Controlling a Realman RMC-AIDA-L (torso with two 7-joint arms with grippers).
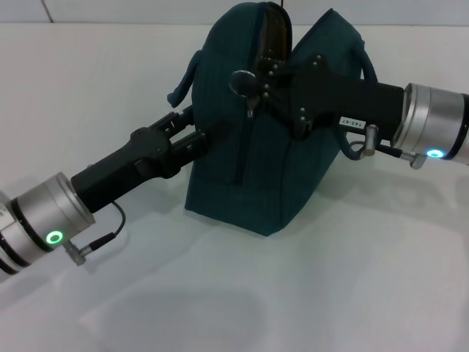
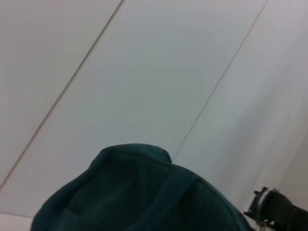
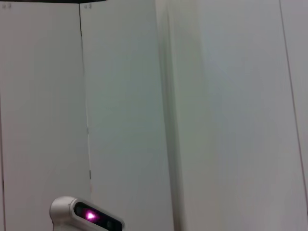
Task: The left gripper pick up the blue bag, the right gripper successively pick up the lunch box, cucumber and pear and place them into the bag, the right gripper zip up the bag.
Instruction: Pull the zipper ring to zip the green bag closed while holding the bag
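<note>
We have the blue bag (image 1: 256,154) standing upright in the middle of the white worktop (image 1: 330,293), and both arms are on it. Our left gripper (image 1: 196,139) reaches in from the left, pressed to the bag's side panel; we cannot tell whether it is clenched on fabric or only bracing. Our right gripper (image 1: 253,84) comes across from the right, up at the top seam where the ring zipper pull (image 1: 242,81) sits, and appears pinched on it, so we judge this to be the zipping step. The mouth near the top looks partly open, and the lunch box, cucumber and pear are nowhere in view, presumably inside. The risk we see: a pull along the zipper could tip or drag the bag if the left side gives way, or the ring could slip out of the gripper. There is bare worktop in front and on both sides, so room to move is ample; the far edge lies just behind the bag.
</note>
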